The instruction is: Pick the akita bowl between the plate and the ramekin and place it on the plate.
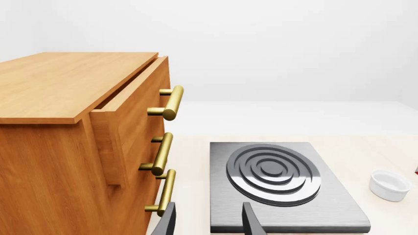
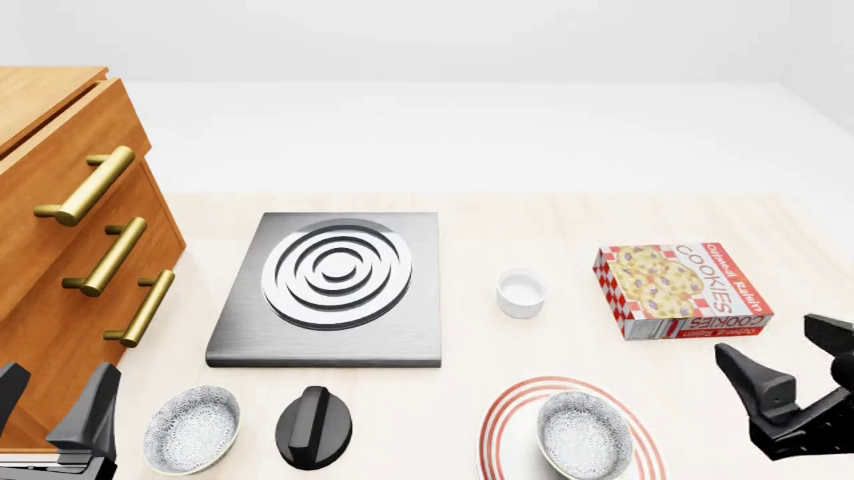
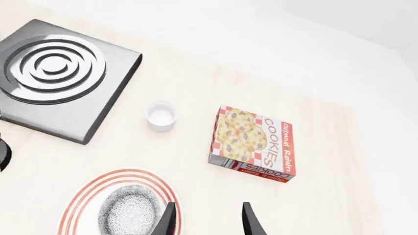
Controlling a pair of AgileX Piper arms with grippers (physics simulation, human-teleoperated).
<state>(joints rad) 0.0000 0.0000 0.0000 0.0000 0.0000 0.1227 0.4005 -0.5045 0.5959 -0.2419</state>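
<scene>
The small speckled akita bowl, dark outside w/ white speckled inside (image 2: 583,434), sits upright, mouth up, on the large white plate w/ red concentric rings (image 2: 503,425), slightly right of its centre; round, so no long axis. The tiny plain white ramekin (image 2: 521,293) stands beyond the plate, apart from it, between the grey hob slab w/ ring burner (image 2: 254,320) and the red cookie box (image 2: 683,289).

Right hand (image 2: 781,385) hovers right of the plate, fingers spread, holding nothing, clear of the bowl. Left hand (image 2: 51,410) is low at the near left by the wooden drawer unit (image 2: 40,200), fingers apart, empty.

Count: 2 speckled bowls, the second (image 2: 191,430) on the pale surface (image 2: 534,225) near-left; 1 plate, 1 ramekin, 1 black knob (image 2: 315,427), 3 brass handles (image 2: 83,186).
</scene>
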